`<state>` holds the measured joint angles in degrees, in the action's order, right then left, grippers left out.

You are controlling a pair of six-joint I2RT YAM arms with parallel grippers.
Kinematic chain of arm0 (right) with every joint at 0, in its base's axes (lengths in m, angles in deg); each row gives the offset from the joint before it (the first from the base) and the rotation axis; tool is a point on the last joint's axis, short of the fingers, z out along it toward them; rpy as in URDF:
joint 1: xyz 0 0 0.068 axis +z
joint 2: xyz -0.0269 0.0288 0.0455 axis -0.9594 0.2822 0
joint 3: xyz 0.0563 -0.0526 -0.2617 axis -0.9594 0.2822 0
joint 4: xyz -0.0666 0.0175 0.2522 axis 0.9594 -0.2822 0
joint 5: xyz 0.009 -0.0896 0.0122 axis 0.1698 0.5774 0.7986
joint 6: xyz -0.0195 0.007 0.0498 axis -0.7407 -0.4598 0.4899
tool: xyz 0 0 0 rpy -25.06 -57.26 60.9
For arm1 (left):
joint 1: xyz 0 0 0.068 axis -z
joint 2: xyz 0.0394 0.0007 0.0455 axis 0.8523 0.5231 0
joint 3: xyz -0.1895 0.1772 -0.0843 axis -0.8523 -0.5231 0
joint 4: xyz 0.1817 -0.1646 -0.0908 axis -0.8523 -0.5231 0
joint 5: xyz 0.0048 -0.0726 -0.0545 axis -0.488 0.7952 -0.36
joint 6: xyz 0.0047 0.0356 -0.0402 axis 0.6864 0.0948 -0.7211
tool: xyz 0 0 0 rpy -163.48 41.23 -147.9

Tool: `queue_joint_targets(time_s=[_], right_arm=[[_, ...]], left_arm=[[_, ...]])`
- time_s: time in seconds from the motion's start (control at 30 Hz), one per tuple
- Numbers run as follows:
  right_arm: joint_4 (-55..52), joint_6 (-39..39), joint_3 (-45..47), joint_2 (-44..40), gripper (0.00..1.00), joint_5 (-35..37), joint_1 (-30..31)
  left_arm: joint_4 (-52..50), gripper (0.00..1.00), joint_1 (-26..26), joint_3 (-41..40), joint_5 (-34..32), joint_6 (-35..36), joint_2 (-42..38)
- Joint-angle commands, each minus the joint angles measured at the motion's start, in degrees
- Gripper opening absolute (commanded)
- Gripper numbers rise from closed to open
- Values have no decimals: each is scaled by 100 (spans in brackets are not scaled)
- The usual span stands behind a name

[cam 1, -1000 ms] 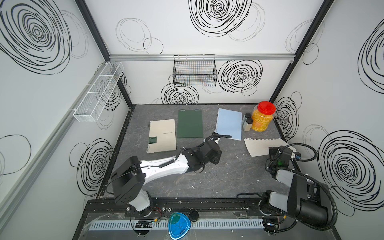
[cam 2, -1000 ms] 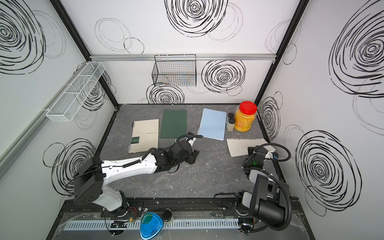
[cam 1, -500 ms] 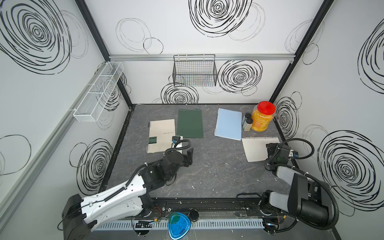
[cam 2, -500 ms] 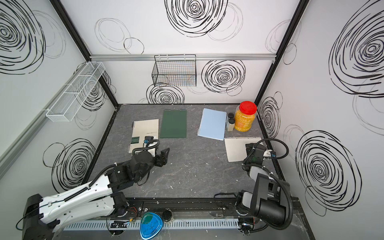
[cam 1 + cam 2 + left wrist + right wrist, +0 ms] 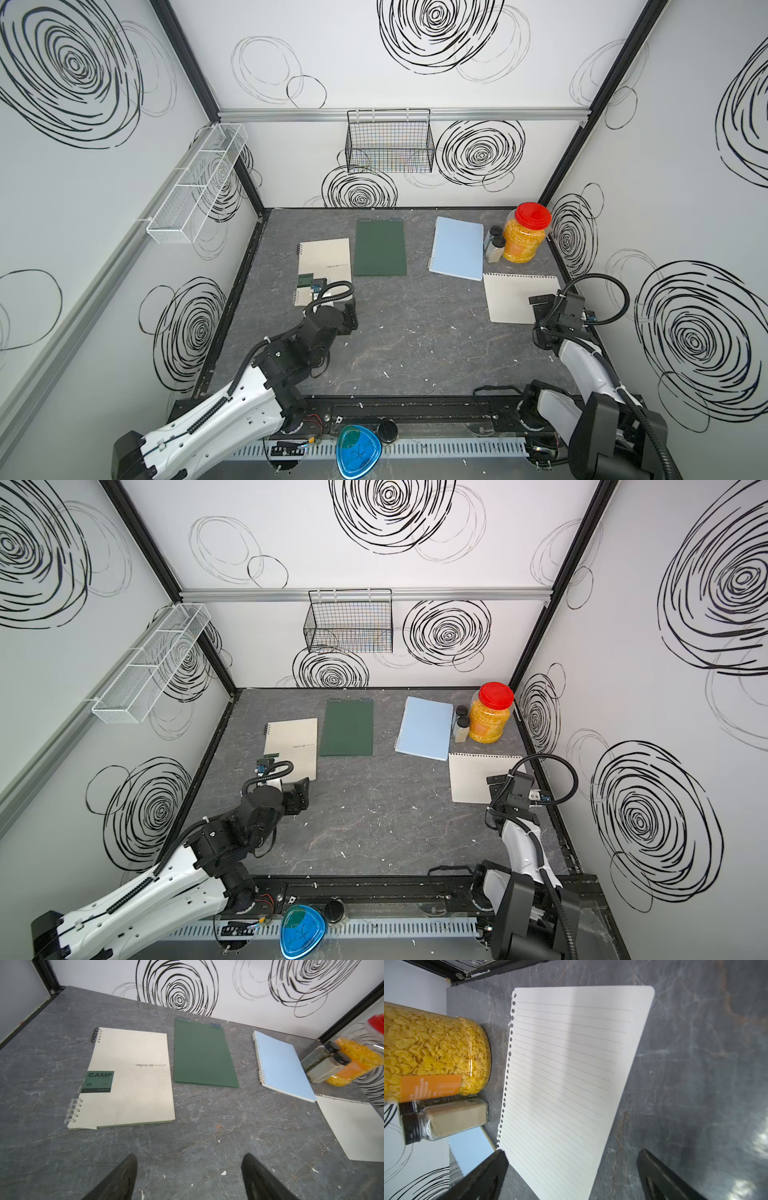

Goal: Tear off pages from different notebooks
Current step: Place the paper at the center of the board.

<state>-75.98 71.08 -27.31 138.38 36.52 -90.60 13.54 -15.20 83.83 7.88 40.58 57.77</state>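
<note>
Left claw (image 5: pixel 189 1157): spread, empty, hovering near-side of cream notebook (image 5: pixel 133 1076), probably lining up a grab
Green notebook (image 5: pixel 204 1055), blue notebook (image 5: pixel 280 1064): closed, rowed far on counter (image 5: pixel 415 345) for reach
Torn page (image 5: pixel 566 1076): flat at right, parked clear
Right claw (image 5: pixel 573 1155): spread over it, gripping nothing

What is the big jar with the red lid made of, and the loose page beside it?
The jar looks like clear plastic or glass: glossy, yellow flakes showing through. The loose page looks like matte cream paper: faint lines, torn holes along one edge.
</note>
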Motion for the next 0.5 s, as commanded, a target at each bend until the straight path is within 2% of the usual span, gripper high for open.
queue_joint_targets(time_s=[0.0,0.13,0.33,0.47], right_arm=[[-633,-241,78,-270,100,-181,12],[-513,-724,148,-472,100,-433,12],[-826,-1046,-123,-635,100,-779,100],[-773,-1204,-333,-763,100,-646,681]], left_arm=[[-262,82,-120,-46,-139,-227,78],[-361,82,-178,-5,-19,-305,224],[-212,85,-196,-110,196,-303,191],[-65,86,-280,-80,343,-214,339]])
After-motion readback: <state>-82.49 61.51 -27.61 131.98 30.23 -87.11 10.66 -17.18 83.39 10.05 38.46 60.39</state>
